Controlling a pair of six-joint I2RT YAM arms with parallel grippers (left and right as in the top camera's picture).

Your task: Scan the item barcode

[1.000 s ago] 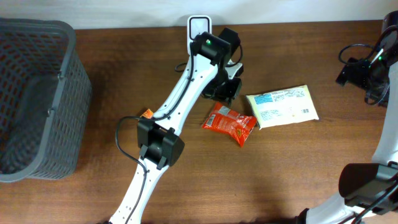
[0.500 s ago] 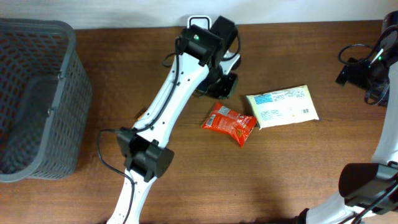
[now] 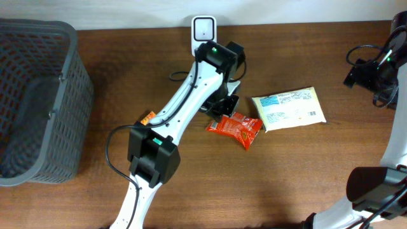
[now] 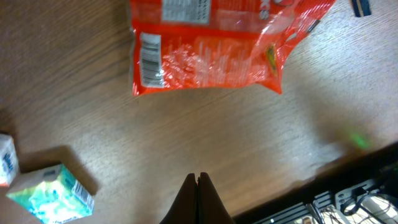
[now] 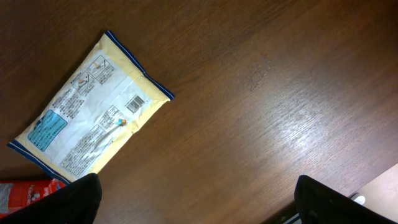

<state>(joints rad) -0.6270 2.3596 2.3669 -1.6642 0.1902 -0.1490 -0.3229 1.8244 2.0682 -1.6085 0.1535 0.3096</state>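
A red snack packet lies flat at the table's middle, its white barcode facing up in the left wrist view. My left gripper hovers just behind the packet, shut and holding nothing, its fingertips pressed together over bare wood. The white scanner stands at the back edge, beyond the left arm. A cream packet lies right of the red one, printed side and barcode up. My right gripper stands wide open over bare wood at the far right, holding nothing.
A grey basket fills the left side of the table. A small teal and white box sits near the left gripper. A small orange thing lies beside the left arm. Cables hang around the right arm.
The left arm swung forward from the scanner, bringing its shut gripper toward the red packet and uncovering the scanner. Both packets and the right arm stayed put.
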